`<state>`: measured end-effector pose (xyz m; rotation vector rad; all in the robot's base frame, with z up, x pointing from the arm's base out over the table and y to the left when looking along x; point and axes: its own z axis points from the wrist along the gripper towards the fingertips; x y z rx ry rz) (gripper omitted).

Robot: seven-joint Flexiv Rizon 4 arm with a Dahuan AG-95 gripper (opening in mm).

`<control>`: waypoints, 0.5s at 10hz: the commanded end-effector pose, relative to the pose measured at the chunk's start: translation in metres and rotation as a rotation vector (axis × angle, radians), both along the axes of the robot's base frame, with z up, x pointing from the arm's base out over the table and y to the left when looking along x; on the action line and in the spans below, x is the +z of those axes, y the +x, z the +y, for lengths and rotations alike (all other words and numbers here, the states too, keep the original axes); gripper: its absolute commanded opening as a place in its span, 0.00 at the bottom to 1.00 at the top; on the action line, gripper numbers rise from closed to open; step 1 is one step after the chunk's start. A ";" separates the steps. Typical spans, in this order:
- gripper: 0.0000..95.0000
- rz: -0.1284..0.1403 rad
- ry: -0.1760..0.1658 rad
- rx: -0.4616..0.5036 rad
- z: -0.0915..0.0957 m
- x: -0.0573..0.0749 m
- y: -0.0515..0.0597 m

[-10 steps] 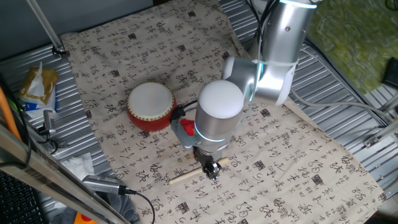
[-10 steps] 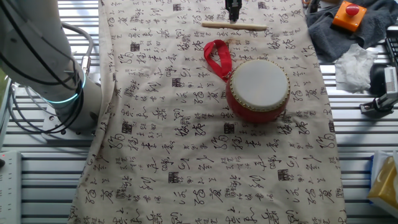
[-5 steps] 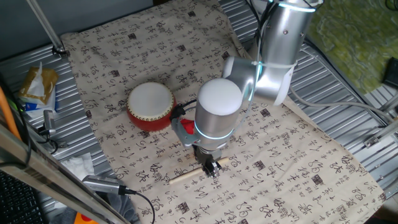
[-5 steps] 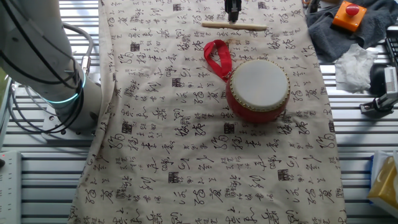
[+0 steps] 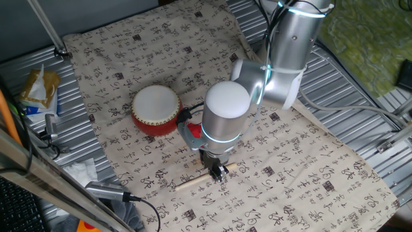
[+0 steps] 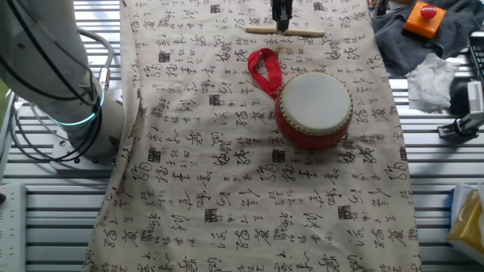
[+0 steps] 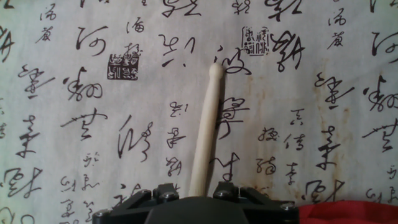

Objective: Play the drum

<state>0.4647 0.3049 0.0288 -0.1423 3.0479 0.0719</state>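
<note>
The drum (image 5: 156, 109) stands on the printed cloth, red body, white head up; it also shows in the other fixed view (image 6: 312, 109), its red ribbon loop (image 6: 263, 69) lying toward the gripper. A thin pale wooden stick (image 5: 193, 182) (image 6: 302, 32) lies flat on the cloth beyond the ribbon. My gripper (image 5: 219, 174) points straight down at the stick's middle (image 6: 281, 21), about a hand's width from the drum. In the hand view the stick (image 7: 207, 124) runs out from between the fingers of the gripper (image 7: 199, 190), which are still open around it.
The cloth (image 5: 309, 161) covers a ribbed metal table. A snack bag (image 5: 38, 87), cables and a crumpled tissue (image 5: 80, 171) lie off the cloth's left edge. A dark rag with an orange button box (image 6: 423, 19) sits past the drum's side.
The arm's upper link has shifted slightly and the gripper has come down a little toward the stick. The stick and drum have not moved.
</note>
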 end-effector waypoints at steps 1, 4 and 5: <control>0.40 0.001 -0.002 0.000 -0.001 -0.001 -0.001; 0.40 -0.003 -0.001 -0.007 -0.001 -0.006 -0.001; 0.40 -0.002 -0.001 -0.010 -0.001 -0.007 -0.001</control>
